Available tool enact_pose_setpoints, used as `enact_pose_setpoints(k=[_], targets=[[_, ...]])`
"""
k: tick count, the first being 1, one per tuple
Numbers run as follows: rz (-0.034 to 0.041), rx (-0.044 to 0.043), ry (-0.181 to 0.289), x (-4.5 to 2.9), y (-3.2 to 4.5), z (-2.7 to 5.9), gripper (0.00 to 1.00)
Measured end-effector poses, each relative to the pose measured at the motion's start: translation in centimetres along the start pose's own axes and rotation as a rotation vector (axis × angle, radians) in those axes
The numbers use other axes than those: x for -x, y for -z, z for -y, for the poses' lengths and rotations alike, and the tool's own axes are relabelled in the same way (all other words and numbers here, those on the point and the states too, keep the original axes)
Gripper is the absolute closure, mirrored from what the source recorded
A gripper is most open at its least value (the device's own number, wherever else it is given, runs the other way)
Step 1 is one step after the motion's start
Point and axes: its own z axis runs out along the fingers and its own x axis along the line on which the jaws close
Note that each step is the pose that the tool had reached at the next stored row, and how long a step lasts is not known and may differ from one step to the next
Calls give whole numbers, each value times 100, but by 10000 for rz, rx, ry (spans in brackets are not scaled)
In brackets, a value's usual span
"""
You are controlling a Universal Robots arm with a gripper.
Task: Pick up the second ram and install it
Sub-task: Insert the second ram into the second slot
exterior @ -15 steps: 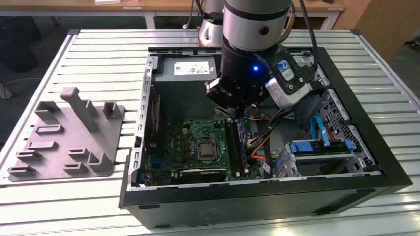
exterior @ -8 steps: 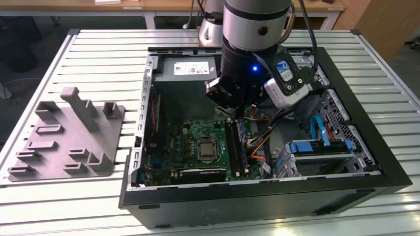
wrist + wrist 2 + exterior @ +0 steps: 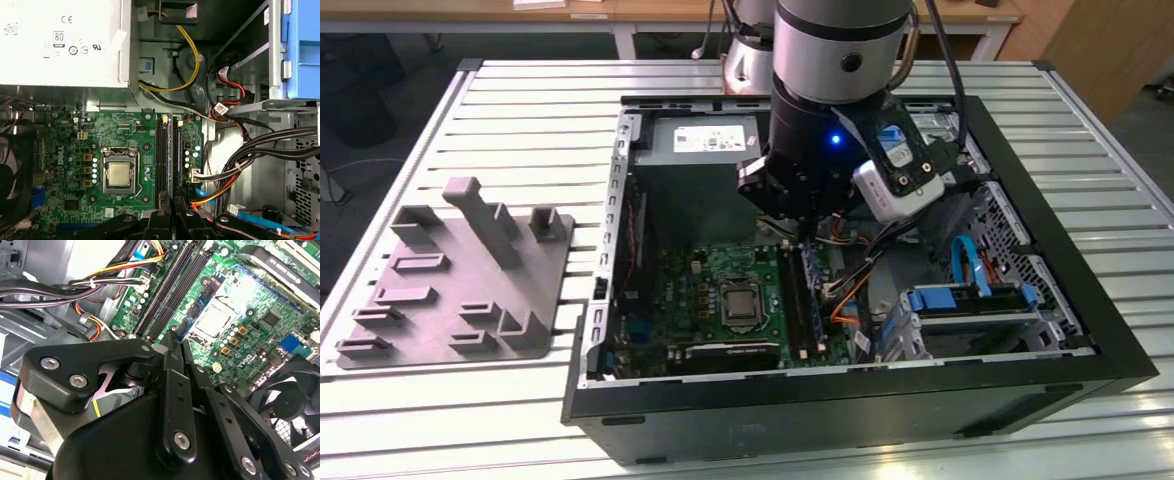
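While my gripper [image 3: 790,222] hangs above the slots [image 3: 798,290] at 3 o'clock of the processor [image 3: 738,303] in the exterior view, jaws apparently clamped on the memory stick [image 3: 170,334], I judge installing under way; seating calls for its edge square over an empty slot.

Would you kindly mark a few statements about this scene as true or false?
1. The computer case is open, exposing the motherboard. True.
2. The grey plate with posts lies inside the case. False: it lies on the table, to the exterior view's left of the case.
3. The hand hangs inside the case, close to the memory slots. True.
4. A cooler covers the processor. False: its metal top is bare.
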Motion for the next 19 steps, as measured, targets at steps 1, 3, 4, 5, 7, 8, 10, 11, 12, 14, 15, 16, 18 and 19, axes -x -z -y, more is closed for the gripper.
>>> enact_pose_setpoints(k=[1,3,4,5,7,8,10,11,12,14,15,16,18,19], targets=[[2,-3,-53,0,0,0,86],[5,-8,-152,0,0,0,86],[7,-11,-203,0,0,0,86],[9,-14,-256,0,0,0,86],[12,-19,-362,0,0,0,86],[14,-22,-410,0,0,0,86],[17,-27,-508,0,0,0,86],[19,-29,-556,0,0,0,86],[20,-32,-607,0,0,0,86],[23,-39,-718,0,0,0,86],[26,-41,-770,0,0,0,86],[27,-44,-822,0,0,0,86],[30,-49,-925,0,0,0,86],[32,-52,-973,0,0,0,86]])
